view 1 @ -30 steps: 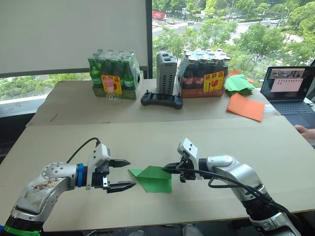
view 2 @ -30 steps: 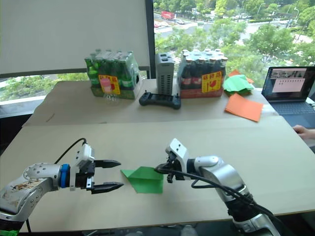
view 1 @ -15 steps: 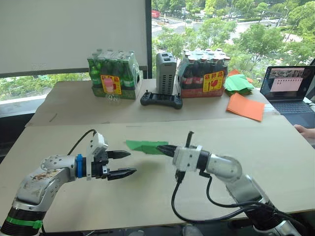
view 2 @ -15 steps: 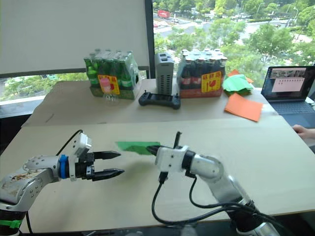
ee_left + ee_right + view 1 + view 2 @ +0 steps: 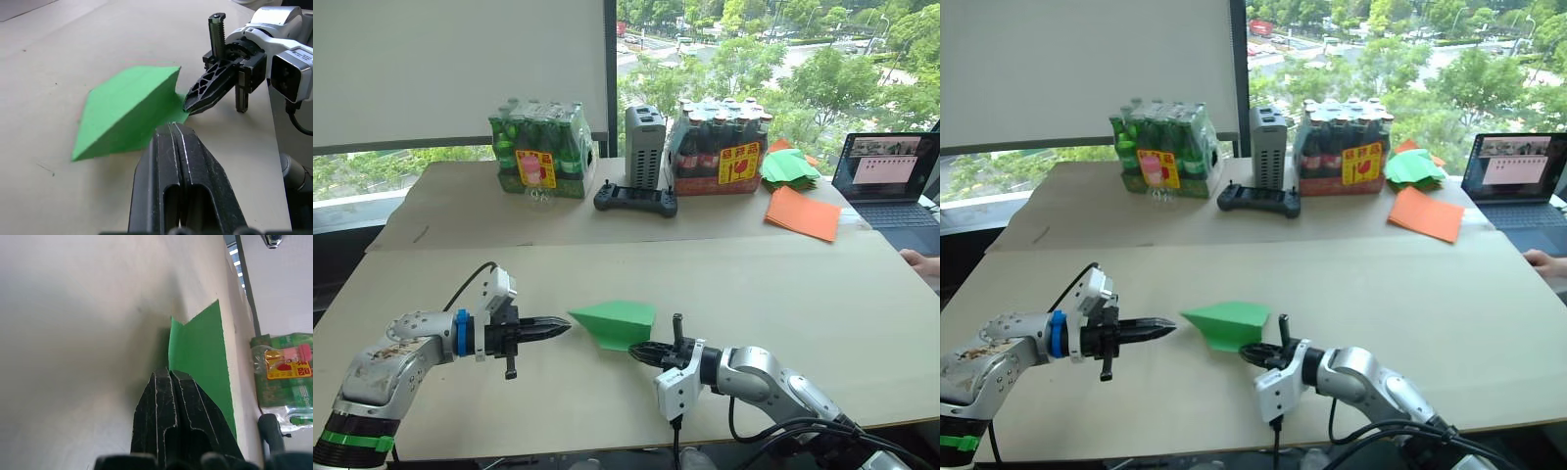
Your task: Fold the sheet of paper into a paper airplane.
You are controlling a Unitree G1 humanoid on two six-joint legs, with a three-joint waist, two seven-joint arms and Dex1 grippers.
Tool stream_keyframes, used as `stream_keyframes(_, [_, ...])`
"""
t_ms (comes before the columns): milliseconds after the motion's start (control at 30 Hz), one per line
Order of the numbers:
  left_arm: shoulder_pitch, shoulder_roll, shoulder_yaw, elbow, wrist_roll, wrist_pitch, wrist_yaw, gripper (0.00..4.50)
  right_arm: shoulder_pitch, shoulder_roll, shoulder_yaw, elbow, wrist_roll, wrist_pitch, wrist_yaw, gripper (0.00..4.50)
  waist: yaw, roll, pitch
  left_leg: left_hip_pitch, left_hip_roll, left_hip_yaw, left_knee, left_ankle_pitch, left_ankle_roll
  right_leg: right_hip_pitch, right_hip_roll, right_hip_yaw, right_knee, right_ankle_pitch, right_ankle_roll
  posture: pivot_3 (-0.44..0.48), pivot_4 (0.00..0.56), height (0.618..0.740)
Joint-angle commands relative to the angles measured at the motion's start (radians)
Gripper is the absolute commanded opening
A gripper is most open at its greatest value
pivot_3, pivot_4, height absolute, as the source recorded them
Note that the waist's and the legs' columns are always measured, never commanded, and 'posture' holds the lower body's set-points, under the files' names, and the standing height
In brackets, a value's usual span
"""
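The sheet of paper (image 5: 617,323) is bright green and folded into a pointed wedge. It lies on the table's near middle with its point toward my left arm and one flap raised (image 5: 127,107). My right gripper (image 5: 636,351) is low over the table at the paper's near right corner. Its fingers are shut on that corner (image 5: 168,372). My left gripper (image 5: 563,328) is shut with nothing in it. Its tips (image 5: 172,128) are above the table, just short of the paper's pointed end.
At the table's far side stand a pack of green bottles (image 5: 543,152), a grey box (image 5: 643,147), a black controller (image 5: 634,201) and a pack of dark bottles (image 5: 720,147). Far right: a heap of green papers (image 5: 788,166), orange sheets (image 5: 803,212), a laptop (image 5: 886,176), a person's hand (image 5: 922,262).
My right gripper has brought the paper down from the air to the table and dropped low. My left gripper has closed from wide open and edged toward the paper's point.
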Motion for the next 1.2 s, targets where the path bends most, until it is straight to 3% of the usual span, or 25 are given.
stream_keyframes(33, [-0.015, -0.001, -0.009, -0.012, 0.015, -0.021, 0.000, 0.00, 0.010, 0.004, -0.018, -0.037, 0.064, -0.003, 0.043, 1.17, 0.000, 0.000, 0.000, 0.000, 0.000, 0.000, 0.000, 0.000, 0.000, 0.000, 0.000, 0.000, 0.000, 0.000, 0.000, 0.000, 0.150, 0.696])
stream_keyframes(233, [-0.037, -0.022, -0.032, -0.041, 0.018, -0.004, 0.029, 0.00, 0.027, 0.010, -0.052, -0.157, 0.220, 0.128, 0.171, 3.26, 0.000, 0.000, 0.000, 0.000, 0.001, 0.000, 0.000, 0.000, 0.000, 0.000, 0.000, 0.000, 0.000, 0.000, 0.000, 0.000, 0.150, 0.696])
stream_keyframes(433, [-0.085, -0.032, -0.056, -0.059, 0.014, 0.028, 0.052, 0.00, 0.033, 0.102, -0.122, -0.348, 0.542, 0.624, 0.291, 3.26, 0.002, -0.001, 0.000, 0.000, 0.001, -0.001, 0.000, 0.000, 0.000, 0.000, 0.000, 0.000, 0.000, 0.000, 0.000, 0.000, 0.150, 0.696])
stream_keyframes(533, [-0.094, -0.034, -0.063, -0.076, 0.008, 0.044, 0.064, 0.00, 0.025, 0.121, -0.128, -0.365, 0.561, 0.758, 0.295, 2.54, 0.001, -0.001, 0.000, 0.000, 0.001, -0.001, 0.000, 0.000, 0.001, 0.000, 0.000, 0.000, 0.000, 0.000, 0.000, 0.000, 0.150, 0.696])
stream_keyframes(767, [-0.116, -0.038, -0.057, -0.114, -0.013, 0.088, 0.099, 0.00, 0.027, 0.164, -0.136, -0.352, 0.583, 0.890, 0.263, 0.15, 0.001, -0.001, 0.000, 0.000, 0.001, -0.001, 0.000, 0.000, 0.001, 0.000, 0.000, 0.000, 0.000, 0.000, 0.000, 0.000, 0.150, 0.696])
stream_keyframes(1200, [-0.217, -0.065, -0.105, -0.104, 0.016, 0.093, 0.136, 0.00, 0.080, 0.112, -0.036, -0.246, 0.489, 0.955, 0.259, 0.04, 0.002, -0.001, 0.000, 0.000, 0.001, 0.000, 0.000, 0.000, 0.000, 0.001, 0.000, 0.000, 0.000, 0.000, 0.000, 0.000, 0.150, 0.696])
